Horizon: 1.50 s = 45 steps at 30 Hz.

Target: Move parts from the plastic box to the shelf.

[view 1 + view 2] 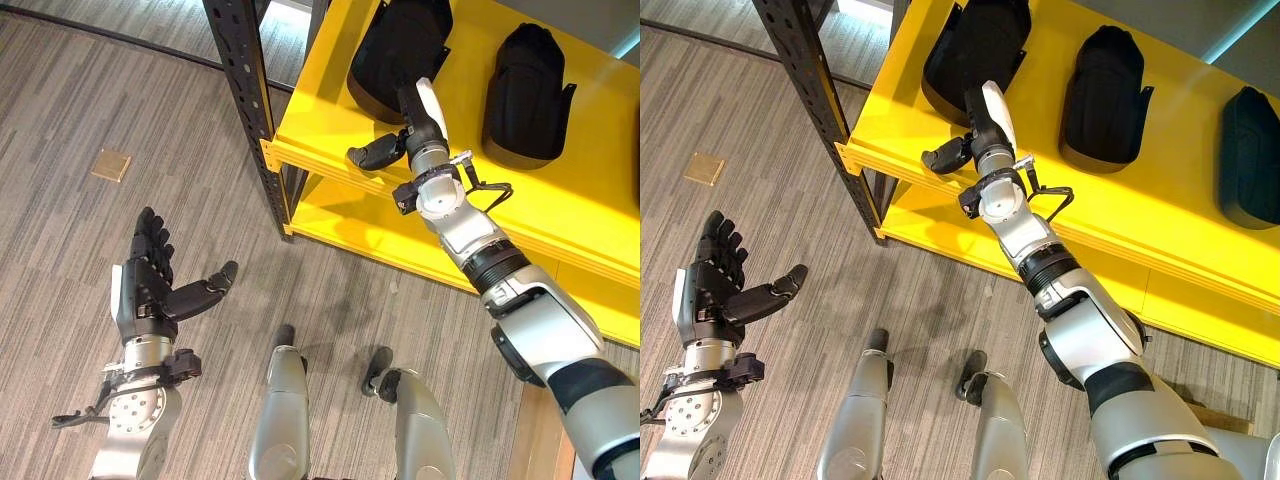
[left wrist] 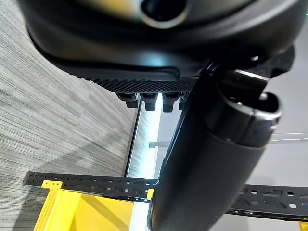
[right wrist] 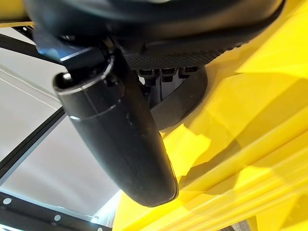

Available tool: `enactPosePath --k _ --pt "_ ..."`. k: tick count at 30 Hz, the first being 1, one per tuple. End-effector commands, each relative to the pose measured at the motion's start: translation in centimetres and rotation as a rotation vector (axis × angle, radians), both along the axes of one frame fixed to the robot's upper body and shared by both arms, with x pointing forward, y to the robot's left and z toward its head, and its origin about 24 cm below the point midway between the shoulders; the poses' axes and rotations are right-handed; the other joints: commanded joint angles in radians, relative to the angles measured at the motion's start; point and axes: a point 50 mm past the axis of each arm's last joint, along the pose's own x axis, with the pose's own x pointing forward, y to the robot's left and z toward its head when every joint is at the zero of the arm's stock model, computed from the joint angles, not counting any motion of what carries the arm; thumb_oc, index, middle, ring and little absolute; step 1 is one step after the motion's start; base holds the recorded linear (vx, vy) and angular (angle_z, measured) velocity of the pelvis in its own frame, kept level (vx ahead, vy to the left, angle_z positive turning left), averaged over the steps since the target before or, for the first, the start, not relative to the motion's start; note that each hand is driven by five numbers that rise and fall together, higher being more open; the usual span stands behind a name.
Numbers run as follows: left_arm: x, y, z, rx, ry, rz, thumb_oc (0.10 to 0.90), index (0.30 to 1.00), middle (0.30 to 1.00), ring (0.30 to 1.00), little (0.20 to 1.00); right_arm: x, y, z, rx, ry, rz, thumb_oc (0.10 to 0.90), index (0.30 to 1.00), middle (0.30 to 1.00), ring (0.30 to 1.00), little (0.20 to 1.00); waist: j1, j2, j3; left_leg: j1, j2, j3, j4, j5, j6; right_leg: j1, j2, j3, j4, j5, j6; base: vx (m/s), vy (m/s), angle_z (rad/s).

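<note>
Three black moulded parts lie on the yellow shelf (image 1: 320, 115): one at the left (image 1: 975, 45), one in the middle (image 1: 1105, 95), one at the right edge (image 1: 1252, 155). My right hand (image 1: 420, 118) reaches over the shelf's front edge. Its straight fingers reach over the near end of the left part (image 3: 185, 98), and its thumb (image 3: 120, 139) sticks out to the side, gripping nothing. My left hand (image 1: 150, 280) hovers over the floor at the lower left, fingers spread and empty.
A black perforated upright (image 1: 245, 90) carries the shelf's left corner. A lower yellow shelf board (image 1: 370, 225) sits beneath. A small brown square plate (image 1: 110, 164) lies in the grey plank floor to the left.
</note>
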Motion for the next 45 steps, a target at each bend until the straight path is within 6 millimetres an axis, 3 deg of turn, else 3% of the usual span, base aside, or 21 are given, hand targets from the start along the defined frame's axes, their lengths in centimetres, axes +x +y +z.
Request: enactPosePath --k 1,16,19,26,33,38,45 --pt "-1.0 0.4 3.3 0.062 -0.174 -0.001 0.9 1.0 1.0 1.0 1.0 -0.8 0.1 3.3 0.047 -0.149 0.047 0.9 1.0 1.0 1.0 1.0 -0.01 -0.016 -0.063 -0.03 0.003 -0.023 -0.043 0.044 0.042 0.08 -0.017 0.038 -0.016 -0.009 0.063 0.0 0.0 0.0" --pt "-0.9 0.5 3.2 0.059 -0.164 -0.001 0.9 1.0 1.0 1.0 1.0 -1.0 -0.1 3.5 0.063 -0.163 0.053 0.9 1.0 1.0 1.0 1.0 -0.015 -0.014 -0.073 -0.024 0.005 -0.021 -0.046 0.046 0.042 0.084 -0.015 0.038 -0.019 -0.005 0.064 0.0 -0.002 0.0" --pt "-0.9 0.4 3.2 0.06 -0.164 -0.006 0.9 1.0 1.0 1.0 1.0 -1.2 0.2 4.2 0.081 -0.188 0.068 0.9 1.0 1.0 1.0 1.0 -0.013 -0.015 -0.078 -0.017 0.006 -0.021 -0.049 0.044 0.043 0.091 -0.016 0.037 -0.022 -0.004 0.065 0.0 0.0 0.0" --pt "-0.5 0.2 3.3 0.068 -0.155 -0.035 0.9 1.0 1.0 1.0 1.0 -2.6 1.8 8.7 0.191 -0.322 0.153 0.9 1.0 1.0 1.0 1.0 -0.008 -0.016 -0.101 0.008 0.005 -0.024 -0.055 0.04 0.043 0.119 -0.014 0.032 -0.033 -0.006 0.068 0.0 0.0 0.0" --pt "-0.1 0.0 3.3 0.074 -0.144 -0.064 0.9 1.0 1.0 1.0 1.0 -3.7 3.9 11.0 0.278 -0.373 0.233 0.9 1.0 1.0 1.0 1.0 0.001 -0.019 -0.122 0.031 0.002 -0.027 -0.059 0.037 0.044 0.157 -0.015 0.024 -0.05 -0.005 0.072 0.0 -0.001 0.01" --pt "0.0 0.1 3.2 0.08 -0.132 -0.069 0.9 1.0 1.0 1.0 1.0 -4.1 4.6 11.3 0.302 -0.379 0.27 0.9 1.0 1.0 1.0 1.0 0.0 -0.021 -0.142 0.06 0.001 -0.027 -0.077 0.038 0.044 0.19 -0.015 0.016 -0.072 -0.003 0.076 0.0 0.0 0.01" --pt "0.2 -0.1 2.9 0.074 -0.117 -0.079 0.9 1.0 1.0 1.0 1.0 -3.9 3.9 10.5 0.314 -0.355 0.269 0.9 1.0 1.0 1.0 1.0 -0.012 -0.018 -0.165 0.103 0.001 -0.024 -0.099 0.04 0.044 0.241 -0.011 0.01 -0.106 0.001 0.08 0.01 0.005 0.01"
